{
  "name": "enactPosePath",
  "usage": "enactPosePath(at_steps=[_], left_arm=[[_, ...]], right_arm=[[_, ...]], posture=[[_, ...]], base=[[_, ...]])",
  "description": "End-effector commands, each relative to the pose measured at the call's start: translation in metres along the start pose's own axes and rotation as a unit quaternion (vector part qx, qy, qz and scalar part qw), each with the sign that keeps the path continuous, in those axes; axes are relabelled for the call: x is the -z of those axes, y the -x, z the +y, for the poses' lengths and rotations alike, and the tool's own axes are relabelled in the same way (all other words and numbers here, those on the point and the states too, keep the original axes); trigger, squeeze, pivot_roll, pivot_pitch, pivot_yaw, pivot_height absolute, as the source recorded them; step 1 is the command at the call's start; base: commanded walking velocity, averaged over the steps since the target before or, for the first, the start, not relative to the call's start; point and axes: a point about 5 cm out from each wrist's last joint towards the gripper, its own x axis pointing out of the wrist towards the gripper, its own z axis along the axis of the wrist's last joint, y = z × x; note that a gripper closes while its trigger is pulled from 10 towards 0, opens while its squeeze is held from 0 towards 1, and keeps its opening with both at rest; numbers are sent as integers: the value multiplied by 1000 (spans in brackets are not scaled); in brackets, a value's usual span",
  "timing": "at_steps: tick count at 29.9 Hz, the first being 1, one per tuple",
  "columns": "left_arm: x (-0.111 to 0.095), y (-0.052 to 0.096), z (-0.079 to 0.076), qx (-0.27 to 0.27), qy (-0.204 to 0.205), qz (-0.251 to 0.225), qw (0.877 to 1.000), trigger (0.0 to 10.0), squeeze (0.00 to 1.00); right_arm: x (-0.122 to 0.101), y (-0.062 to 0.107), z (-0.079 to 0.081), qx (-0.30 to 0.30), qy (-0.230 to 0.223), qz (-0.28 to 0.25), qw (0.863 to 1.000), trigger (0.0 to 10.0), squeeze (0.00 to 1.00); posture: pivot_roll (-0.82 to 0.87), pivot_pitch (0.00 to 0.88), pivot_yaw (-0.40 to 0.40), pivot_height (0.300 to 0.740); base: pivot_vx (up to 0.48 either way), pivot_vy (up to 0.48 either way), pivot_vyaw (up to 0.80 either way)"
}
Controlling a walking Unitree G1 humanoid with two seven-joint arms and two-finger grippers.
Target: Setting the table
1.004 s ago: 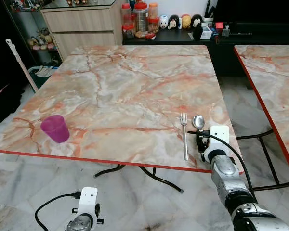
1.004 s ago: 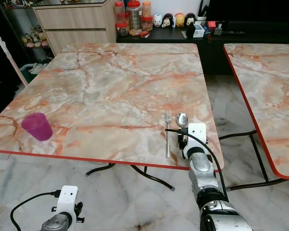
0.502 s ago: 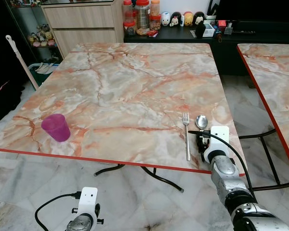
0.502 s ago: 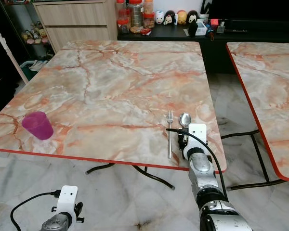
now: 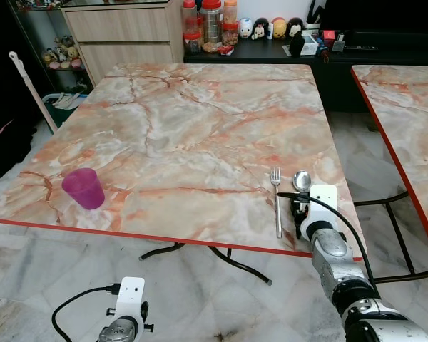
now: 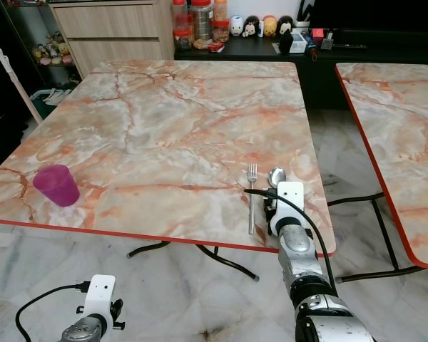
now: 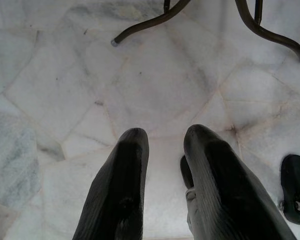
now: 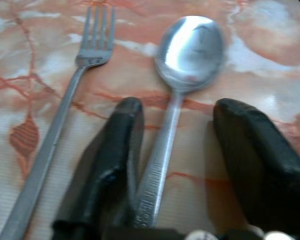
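Fork (image 5: 276,199) and spoon (image 8: 182,85) laid on desk (image 5: 200,128); right tool (image 8: 177,150) closing around spoon; cup (image 5: 83,189) still far.

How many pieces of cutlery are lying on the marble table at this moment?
2. A fork lies near the table's front right edge, and a spoon lies just to its right, its handle between the open fingers of the right tool.

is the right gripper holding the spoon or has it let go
Nothing is held. The right gripper has its jaws open on either side of the spoon handle, which lies on the table.
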Motion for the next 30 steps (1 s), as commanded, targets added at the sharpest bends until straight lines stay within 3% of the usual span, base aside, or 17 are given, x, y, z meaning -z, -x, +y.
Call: enactPosePath(at_steps=[1, 30], left_arm=[[5, 1, 1, 2, -2, 14, 1000, 10000, 0], [4, 0, 0, 15, -5, 15, 1000, 10000, 0]], right_arm=[[6, 1, -1, 3, 0, 23, 1000, 0, 0], [13, 2, -4, 9, 3, 41, 999, 0, 0]], posture=[[-61, 53, 46, 740], [-59, 50, 47, 740]], base=[[0, 0, 0], [0, 0, 0]])
